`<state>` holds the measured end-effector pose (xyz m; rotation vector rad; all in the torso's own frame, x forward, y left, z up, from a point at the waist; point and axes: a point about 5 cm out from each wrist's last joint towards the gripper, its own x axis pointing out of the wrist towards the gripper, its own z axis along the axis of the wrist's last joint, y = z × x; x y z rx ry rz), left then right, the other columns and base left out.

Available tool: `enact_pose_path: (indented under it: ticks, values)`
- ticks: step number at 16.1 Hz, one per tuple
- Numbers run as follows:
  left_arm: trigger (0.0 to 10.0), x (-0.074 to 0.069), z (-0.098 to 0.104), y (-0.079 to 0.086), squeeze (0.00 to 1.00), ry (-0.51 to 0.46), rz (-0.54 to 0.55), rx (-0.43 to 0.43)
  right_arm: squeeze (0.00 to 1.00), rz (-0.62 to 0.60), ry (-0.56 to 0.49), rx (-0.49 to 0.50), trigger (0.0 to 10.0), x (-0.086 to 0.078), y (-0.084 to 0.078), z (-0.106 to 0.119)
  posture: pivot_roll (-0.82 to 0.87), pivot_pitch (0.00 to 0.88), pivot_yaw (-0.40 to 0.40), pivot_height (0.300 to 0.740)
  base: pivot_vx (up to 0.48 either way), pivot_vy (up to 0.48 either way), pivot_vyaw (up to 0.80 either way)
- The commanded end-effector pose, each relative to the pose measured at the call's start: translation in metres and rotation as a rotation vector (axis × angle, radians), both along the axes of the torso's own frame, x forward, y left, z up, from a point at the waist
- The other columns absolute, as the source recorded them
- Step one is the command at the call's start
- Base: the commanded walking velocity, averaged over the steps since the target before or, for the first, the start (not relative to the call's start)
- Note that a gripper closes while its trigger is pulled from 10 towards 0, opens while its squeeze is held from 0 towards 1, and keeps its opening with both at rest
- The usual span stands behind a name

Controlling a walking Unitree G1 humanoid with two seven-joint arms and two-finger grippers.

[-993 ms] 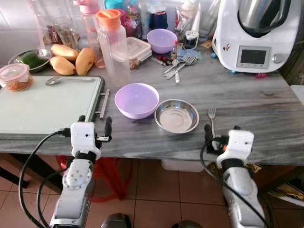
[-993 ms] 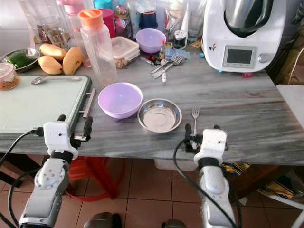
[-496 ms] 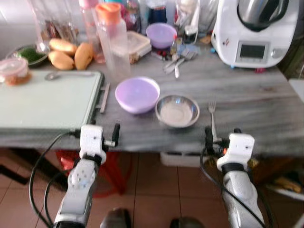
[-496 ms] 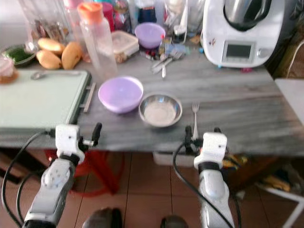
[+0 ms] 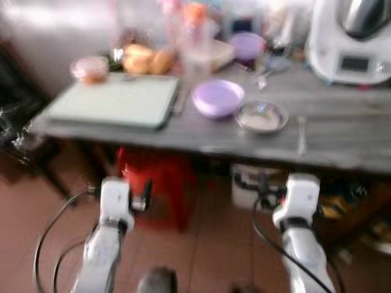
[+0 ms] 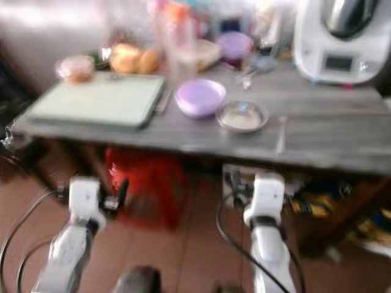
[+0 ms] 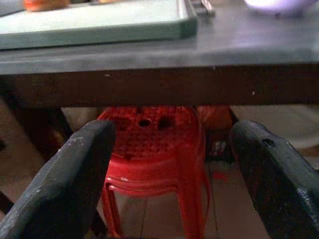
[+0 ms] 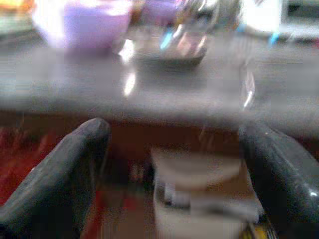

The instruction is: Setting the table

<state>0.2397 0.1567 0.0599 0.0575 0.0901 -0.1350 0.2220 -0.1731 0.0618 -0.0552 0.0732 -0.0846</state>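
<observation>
The head views are blurred. On the grey table [image 5: 342, 149] stand a purple bowl [image 5: 218, 97] and a steel bowl [image 5: 261, 116], side by side, with a fork [image 5: 301, 135] lying to their right. Both arms are held low in front of the table, below its front edge. My left gripper [image 7: 172, 130] is open with nothing between its fingers, and it faces the space under the table. My right gripper [image 8: 173, 129] is open and empty too, looking at the table edge below the steel bowl [image 8: 172, 47].
A pale green board [image 5: 116, 101] covers the table's left part, with mangoes [image 5: 149, 60] behind it and a lidded container [image 5: 90, 68] on its back left corner. A white kitchen appliance [image 5: 354, 43] stands back right. Under the table are a red stool [image 7: 154, 144] and a white box [image 8: 199, 199].
The whole view has pulled back and turned blurry, so the camera has moved away from the table. Both grippers, previously at the table's front edge, are now below it over the floor.
</observation>
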Motion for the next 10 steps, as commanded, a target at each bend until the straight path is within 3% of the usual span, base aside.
enact_pose_path:
  ticks: [1, 6, 10]
  values:
    - [10.0, 0.007, 0.008, -0.007, 0.0, -0.043, -0.036, -0.017, 0.0, 0.002, -0.014, -0.007, 10.0, 0.005, -0.001, 0.002, -0.02, 0.0, 0.015, 0.74, 0.0, 0.0, 0.0]
    - [10.0, 0.023, 0.011, -0.009, 0.0, -0.085, -0.037, 0.046, 0.0, -0.002, 0.007, -0.025, 10.0, 0.015, 0.001, -0.007, -0.02, 0.0, 0.003, 0.74, 0.0, 0.0, 0.0]
    - [10.0, 0.02, 0.018, -0.004, 0.0, -0.112, 0.001, 0.034, 0.0, -0.041, -0.028, 0.008, 10.0, 0.013, 0.001, 0.0, -0.01, 0.0, 0.028, 0.74, 0.0, 0.0, 0.0]
